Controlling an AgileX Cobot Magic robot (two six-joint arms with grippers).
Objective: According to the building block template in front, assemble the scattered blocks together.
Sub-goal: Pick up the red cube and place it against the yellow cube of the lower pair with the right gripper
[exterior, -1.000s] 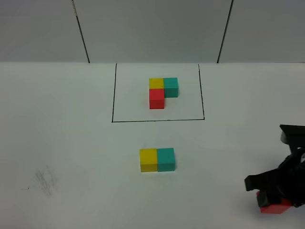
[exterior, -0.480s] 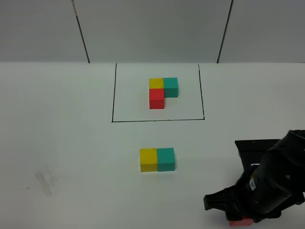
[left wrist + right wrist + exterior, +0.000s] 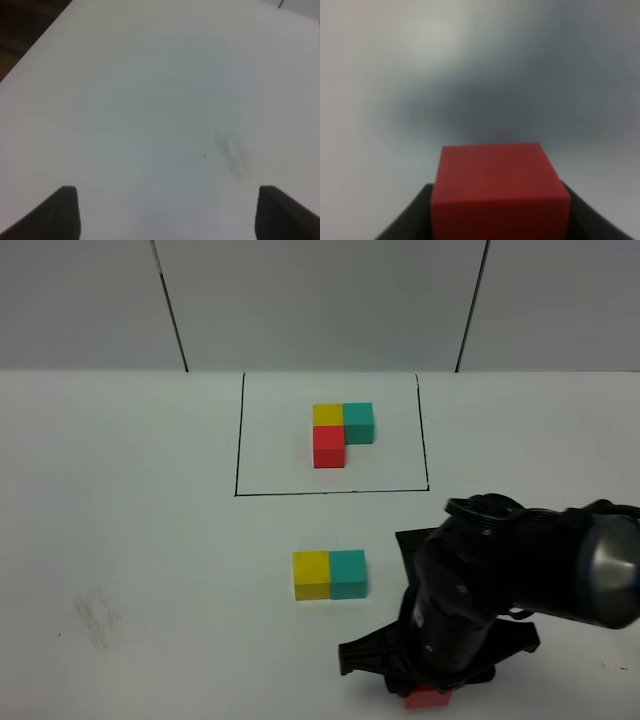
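Observation:
The template [image 3: 342,433], a yellow, teal and red L of cubes, sits inside a thin black drawn rectangle at the back. A loose yellow cube [image 3: 311,575] and a loose teal cube [image 3: 348,573] touch side by side at the table's middle. My right gripper [image 3: 428,695] is shut on the loose red cube [image 3: 427,699] near the front edge, right of and nearer than the pair. The right wrist view shows the red cube [image 3: 499,192] between the jaws. My left gripper [image 3: 165,212] is open and empty over bare table.
The white table [image 3: 130,540] has a faint grey smudge [image 3: 97,617] at the front left, also in the left wrist view [image 3: 234,156]. A grey panelled wall stands behind. My right arm's dark body [image 3: 500,580] covers the front right.
My right arm has swept left along the front edge, carrying the red cube from the far right toward the yellow and teal pair. The other cubes have not moved.

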